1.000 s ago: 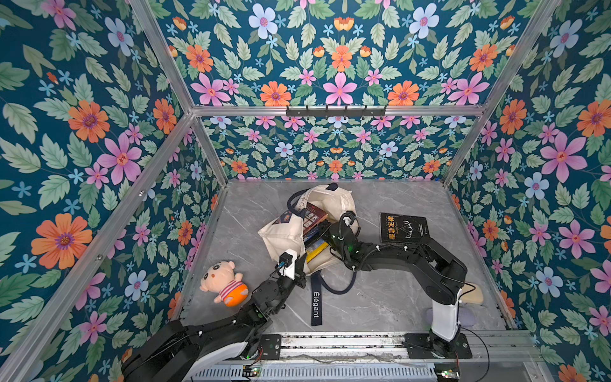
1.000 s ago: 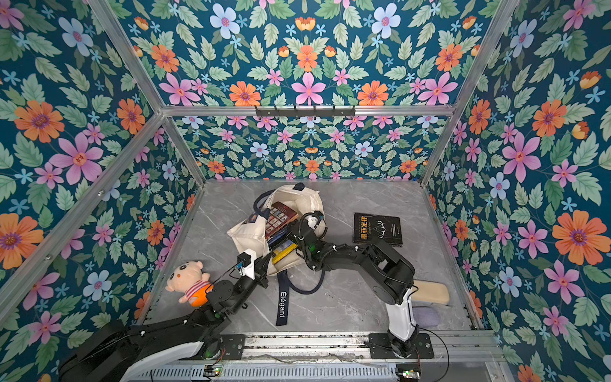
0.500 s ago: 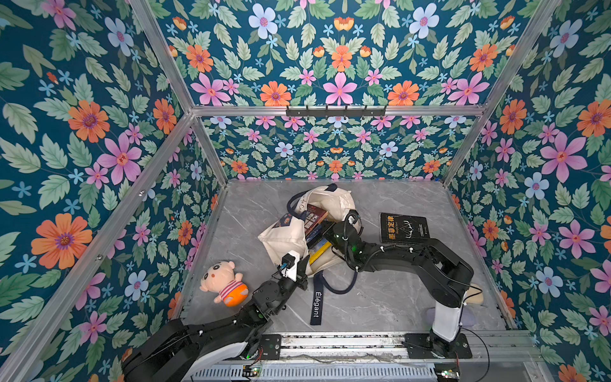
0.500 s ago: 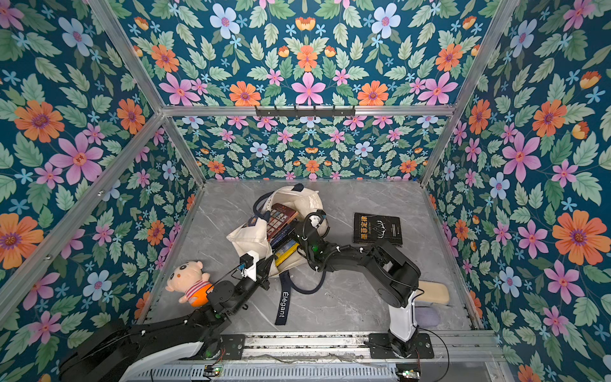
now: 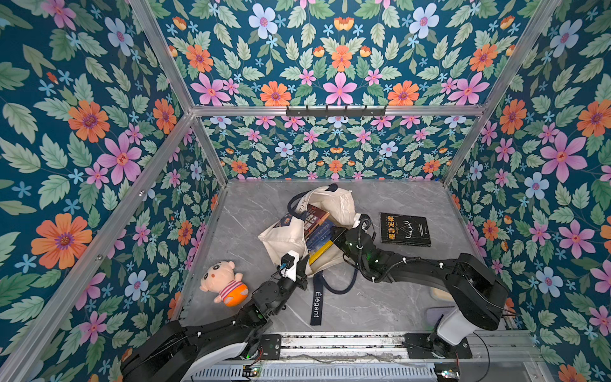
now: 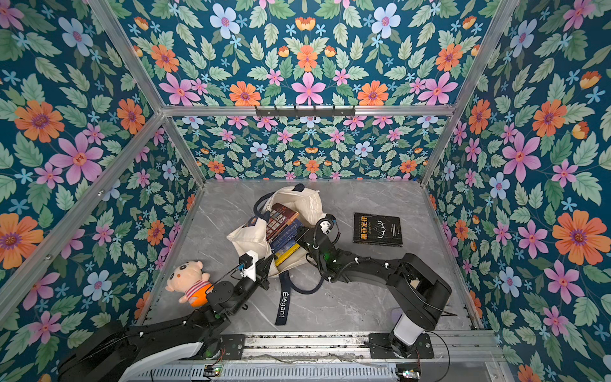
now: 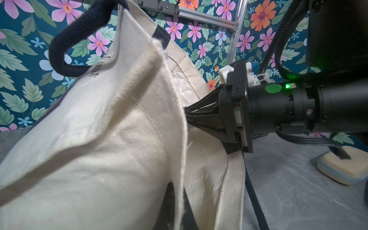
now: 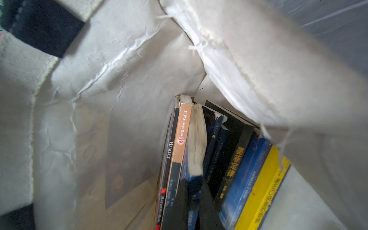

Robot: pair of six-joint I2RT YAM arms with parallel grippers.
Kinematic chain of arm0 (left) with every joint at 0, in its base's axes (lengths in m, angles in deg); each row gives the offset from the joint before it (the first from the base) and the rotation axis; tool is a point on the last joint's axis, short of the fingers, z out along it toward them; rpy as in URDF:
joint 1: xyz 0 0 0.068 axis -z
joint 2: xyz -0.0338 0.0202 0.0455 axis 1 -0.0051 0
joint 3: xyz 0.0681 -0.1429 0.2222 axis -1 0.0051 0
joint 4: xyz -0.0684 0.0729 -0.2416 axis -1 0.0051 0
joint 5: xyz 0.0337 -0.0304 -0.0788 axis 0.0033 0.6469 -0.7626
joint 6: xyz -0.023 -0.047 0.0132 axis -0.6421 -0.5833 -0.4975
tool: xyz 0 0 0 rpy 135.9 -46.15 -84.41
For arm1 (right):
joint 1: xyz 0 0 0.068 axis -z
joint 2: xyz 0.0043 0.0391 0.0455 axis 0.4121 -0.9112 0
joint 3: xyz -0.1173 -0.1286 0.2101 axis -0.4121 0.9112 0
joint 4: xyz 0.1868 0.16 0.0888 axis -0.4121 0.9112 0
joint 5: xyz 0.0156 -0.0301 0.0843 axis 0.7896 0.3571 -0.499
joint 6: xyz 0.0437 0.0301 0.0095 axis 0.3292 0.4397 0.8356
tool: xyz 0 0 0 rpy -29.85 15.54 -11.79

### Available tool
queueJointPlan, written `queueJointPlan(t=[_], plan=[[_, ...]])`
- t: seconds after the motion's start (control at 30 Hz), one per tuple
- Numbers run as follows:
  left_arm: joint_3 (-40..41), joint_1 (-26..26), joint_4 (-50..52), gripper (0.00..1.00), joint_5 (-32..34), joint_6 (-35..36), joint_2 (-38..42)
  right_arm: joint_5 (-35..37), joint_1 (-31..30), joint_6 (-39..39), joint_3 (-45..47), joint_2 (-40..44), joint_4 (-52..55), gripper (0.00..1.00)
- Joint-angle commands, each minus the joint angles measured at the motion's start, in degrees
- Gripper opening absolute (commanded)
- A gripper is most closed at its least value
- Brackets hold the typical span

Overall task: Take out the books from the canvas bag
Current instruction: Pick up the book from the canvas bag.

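Observation:
The cream canvas bag [image 5: 284, 236] [image 6: 248, 238] lies on its side mid-table, several books [image 5: 319, 228] showing in its mouth. My right gripper [image 5: 339, 236] [image 6: 302, 236] reaches into that mouth. In the right wrist view it [image 8: 194, 205] is shut on a dark blue book [image 8: 194, 191], between an orange-spined book [image 8: 182, 139] and a black one [image 8: 229, 159], with a yellow book [image 8: 258, 195] further along. My left gripper [image 5: 302, 264] [image 7: 179, 211] is shut on the bag's canvas edge [image 7: 180, 179]. A black book [image 5: 405, 229] [image 6: 378, 229] lies flat on the table to the right.
A pink plush doll [image 5: 224, 281] lies at the front left beside my left arm. The navy strap reading Elegant [image 5: 316, 304] trails toward the front edge. A beige pad [image 7: 336, 165] sits at the front right near my right arm's base. Floral walls enclose the table.
My right gripper's jaws have closed on the dark blue book inside the bag, and its arm has risen higher. The left arm and the bag have stayed put.

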Motion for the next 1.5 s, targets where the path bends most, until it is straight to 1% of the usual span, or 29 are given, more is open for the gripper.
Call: queueJointPlan(t=[0.0,0.1,0.2,0.27,0.33,0.4,0.47,0.53,0.63,0.77,0.87,0.97,1.03,1.1,1.27,1.47], plan=[[1.6,0.1,-5.1,0.0,-0.9,0.6,0.1,-4.0,0.7,-1.5,0.2,-2.9,-2.5,0.25],[1.6,0.1,-5.1,0.0,-1.1,0.7,0.1,-6.6,0.7,-2.7,0.1,-4.8,-6.6,0.43],[1.6,0.1,-5.1,0.0,-1.2,0.7,0.1,-7.3,0.7,-2.7,0.9,-5.2,-8.6,0.54],[1.6,0.0,-5.1,0.0,-1.3,0.7,0.0,-7.1,0.3,-2.6,1.8,-5.0,-10.2,0.58],[1.4,0.1,-5.2,0.0,-1.5,0.7,-0.2,-5.9,-0.8,-3.3,1.9,-5.2,-11.0,0.58],[1.4,0.2,-5.4,0.0,-1.7,0.8,-0.4,-6.4,-1.6,-4.0,0.6,-6.9,-11.9,0.58],[1.4,0.1,-5.5,0.0,-1.8,0.8,-0.6,-8.3,-1.9,-3.3,-0.9,-9.3,-13.9,0.55],[1.5,0.2,-5.5,0.0,-1.8,0.9,-0.5,-8.9,-2.1,-2.3,-2.3,-11.4,-14.8,0.5],[1.6,0.1,-5.4,0.0,-1.6,1.1,-0.3,-9.2,-2.3,-1.6,-4.0,-13.5,-15.1,0.39],[1.6,0.1,-5.1,0.0,-1.1,1.3,0.0,-6.3,-2.5,-1.6,-2.5,-11.5,-13.5,0.14],[1.2,0.2,-3.6,0.0,1.2,1.3,0.3,-3.6,-2.5,-2.8,0.2,-7.5,-12.2,0.0],[1.0,0.1,-2.8,0.0,2.2,1.4,0.8,-1.9,-2.5,-4.0,2.8,-3.4,-10.4,0.0],[0.9,0.2,-2.1,0.0,3.4,1.4,0.9,-2.2,-2.1,-4.8,4.0,-1.4,-9.6,0.0],[0.4,0.2,-0.5,0.0,5.5,1.6,0.9,-4.1,-1.3,-5.3,5.8,1.3,-10.6,0.0],[-0.2,0.2,1.0,0.0,7.7,1.7,0.2,-9.1,0.7,-7.0,10.3,5.2,-15.1,0.0],[-0.8,0.2,1.3,0.0,8.3,2.1,-1.1,-14.7,2.3,-13.4,14.5,12.2,-18.9,0.0]])
